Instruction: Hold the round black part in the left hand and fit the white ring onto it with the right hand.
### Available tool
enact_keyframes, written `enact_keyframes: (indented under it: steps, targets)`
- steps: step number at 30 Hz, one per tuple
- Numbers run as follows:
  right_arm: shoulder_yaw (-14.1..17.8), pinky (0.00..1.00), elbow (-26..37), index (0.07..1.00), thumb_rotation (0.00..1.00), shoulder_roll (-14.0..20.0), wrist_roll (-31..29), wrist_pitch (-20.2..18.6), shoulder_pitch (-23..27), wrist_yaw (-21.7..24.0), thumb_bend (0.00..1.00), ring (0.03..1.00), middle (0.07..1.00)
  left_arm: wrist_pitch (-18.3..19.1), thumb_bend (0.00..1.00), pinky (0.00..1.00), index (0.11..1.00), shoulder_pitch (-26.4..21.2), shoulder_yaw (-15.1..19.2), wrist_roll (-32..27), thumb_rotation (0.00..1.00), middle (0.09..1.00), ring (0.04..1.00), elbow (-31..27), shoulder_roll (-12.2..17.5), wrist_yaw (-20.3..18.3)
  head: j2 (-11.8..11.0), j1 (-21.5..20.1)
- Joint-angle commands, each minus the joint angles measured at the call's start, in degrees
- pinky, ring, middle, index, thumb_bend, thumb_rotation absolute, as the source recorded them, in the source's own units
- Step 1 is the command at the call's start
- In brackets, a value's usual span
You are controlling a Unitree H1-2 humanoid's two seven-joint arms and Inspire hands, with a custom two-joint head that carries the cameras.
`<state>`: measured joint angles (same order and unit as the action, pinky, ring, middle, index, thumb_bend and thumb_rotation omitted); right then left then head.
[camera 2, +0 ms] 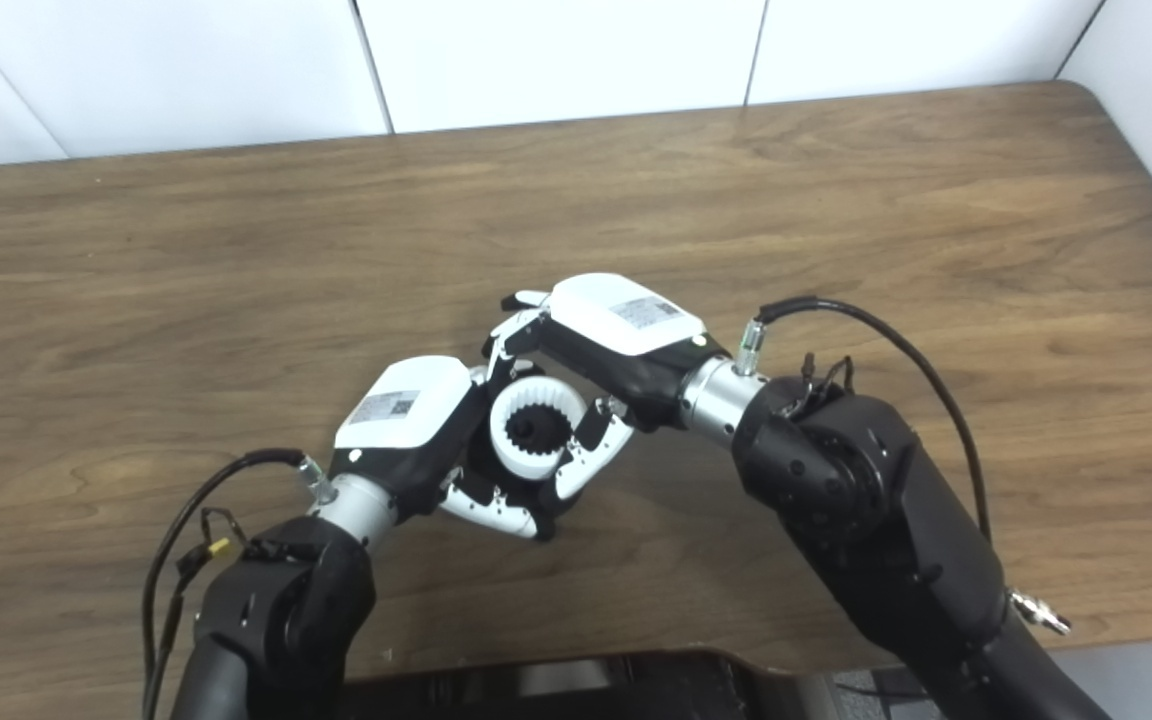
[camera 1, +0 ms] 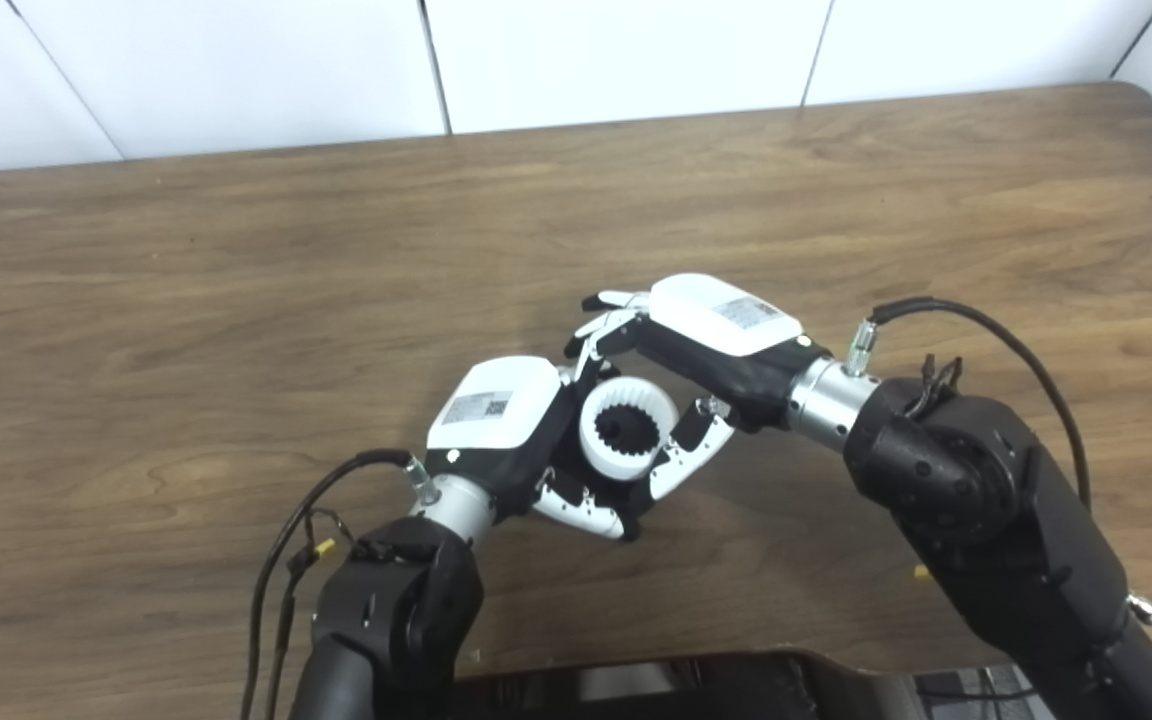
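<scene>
The white ring has teeth on its inner wall and sits around the round black part, which shows through the ring's opening and also outside the ring, to its left and below it. My left hand is closed under and around the black part from the left. My right hand comes in from the right, its fingers over the ring's far side and its thumb against the near right side, shut on the ring. The two hands meet a little above the wooden table. The same scene shows in the right eye view, with the ring between both hands.
The table's far edge runs along a white wall. Its right corner is rounded. Black cables loop off both wrists. A dark base sits at the near edge.
</scene>
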<state>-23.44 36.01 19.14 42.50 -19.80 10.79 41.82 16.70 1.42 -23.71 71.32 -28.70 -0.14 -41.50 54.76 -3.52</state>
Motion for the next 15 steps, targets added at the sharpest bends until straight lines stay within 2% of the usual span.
enact_keyframes:
  steps: [1, 4, 6, 11, 15]
  targets:
    - [0.0, 0.92, 0.7, 0.482, 0.13, -0.3, -0.5, 0.9, 0.8, 0.1, 0.52, 0.940, 0.801, 0.5, 1.00, 0.81, 0.874, -0.2, 1.2, 0.2, 0.32, 0.818, 0.807, -0.1, 0.4, 0.2, -0.1, -0.1]
    - [0.3, 0.92, 0.6, 0.482, 0.14, -0.2, -1.1, 1.6, 0.6, -0.6, 0.53, 0.936, 0.796, -0.5, 1.00, 0.75, 0.863, -0.1, 1.7, -0.8, 0.33, 0.784, 0.764, -0.3, 1.0, 1.7, -0.2, -0.1]
    - [0.3, 0.92, 0.8, 0.481, 0.14, -0.2, -1.1, 1.4, 0.6, -0.6, 0.53, 0.936, 0.795, -0.6, 1.00, 0.73, 0.862, -0.4, 2.0, -0.6, 0.34, 0.780, 0.758, -1.0, 1.1, 0.6, -0.2, -0.1]
    - [0.6, 0.93, 1.1, 0.482, 0.14, -0.1, -1.3, 0.9, 0.8, -0.3, 0.52, 0.941, 0.797, 0.3, 1.00, 0.74, 0.865, -1.5, 3.4, -1.3, 0.33, 0.808, 0.788, -3.0, 1.0, -4.6, -0.2, 0.1]
    - [0.6, 0.92, 1.1, 0.482, 0.14, -0.1, -1.2, 0.9, 1.0, -0.3, 0.53, 0.944, 0.795, 2.3, 1.00, 0.78, 0.873, -2.8, 5.1, -1.4, 0.29, 0.840, 0.826, -5.1, 0.5, -10.7, -0.2, 0.2]
